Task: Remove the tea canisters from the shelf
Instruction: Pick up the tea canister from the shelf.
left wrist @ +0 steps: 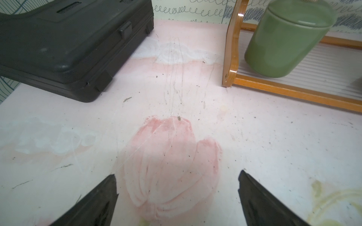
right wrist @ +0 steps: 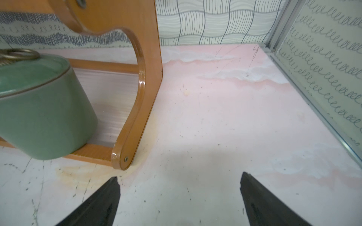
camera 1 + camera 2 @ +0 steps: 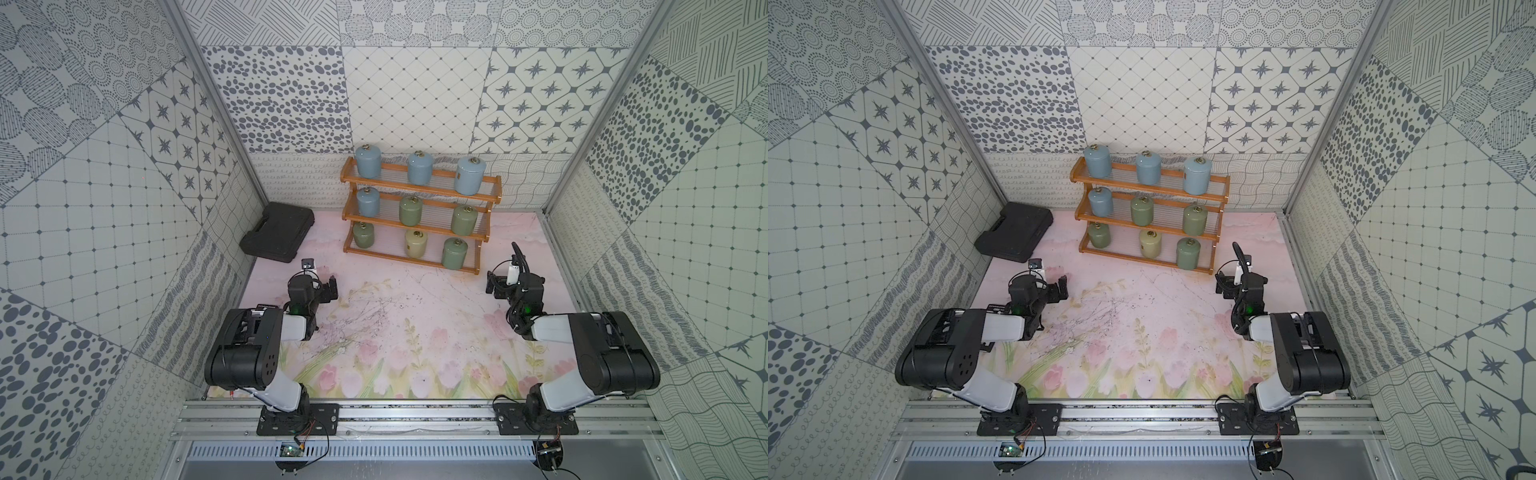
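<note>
Far left, a closed black case [image 3: 277, 232] lies on the table [image 3: 395, 332] beside the wall. Nearer the front, the left tool [image 3: 331, 286] hangs low over bare table, jaws spread wide and holding nothing. The left wrist view shows its tips well apart over a printed pink tulip [image 1: 170, 156]. Toward the back stands the shelf [image 3: 390, 258], with all nine tea canisters [image 3: 419, 168] upright on it. Three pale blue ones are on the top tier and one blue and two green on the middle. The bottom holds a green one, a cream canister [image 3: 415, 244] and another green. The right tool [image 3: 492, 284] hovers near the shelf's right end, jaws likewise spread and empty.
</note>
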Controlling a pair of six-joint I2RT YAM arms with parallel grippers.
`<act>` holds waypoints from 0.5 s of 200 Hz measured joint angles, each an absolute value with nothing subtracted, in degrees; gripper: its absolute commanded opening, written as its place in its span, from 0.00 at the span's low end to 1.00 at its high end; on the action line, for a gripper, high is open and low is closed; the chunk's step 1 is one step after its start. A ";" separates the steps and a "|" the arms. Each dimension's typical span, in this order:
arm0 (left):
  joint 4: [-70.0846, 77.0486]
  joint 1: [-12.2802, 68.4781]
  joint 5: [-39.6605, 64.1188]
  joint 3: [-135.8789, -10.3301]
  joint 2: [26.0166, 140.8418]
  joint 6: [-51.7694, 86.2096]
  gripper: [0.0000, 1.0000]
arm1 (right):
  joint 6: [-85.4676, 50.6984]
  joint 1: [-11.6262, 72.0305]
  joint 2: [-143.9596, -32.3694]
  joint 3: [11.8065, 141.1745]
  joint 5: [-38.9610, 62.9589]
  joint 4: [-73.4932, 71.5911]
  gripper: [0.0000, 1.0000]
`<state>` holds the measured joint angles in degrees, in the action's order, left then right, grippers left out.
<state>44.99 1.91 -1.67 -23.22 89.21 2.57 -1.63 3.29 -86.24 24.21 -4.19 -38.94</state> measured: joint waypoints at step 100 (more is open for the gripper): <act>23.66 3.73 2.20 -29.93 60.93 5.85 1.00 | -1.69 3.95 -58.13 43.86 5.98 -4.67 1.00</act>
<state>23.66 3.73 2.20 -29.93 60.93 5.85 -1.69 3.95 -58.13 43.86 5.98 -4.67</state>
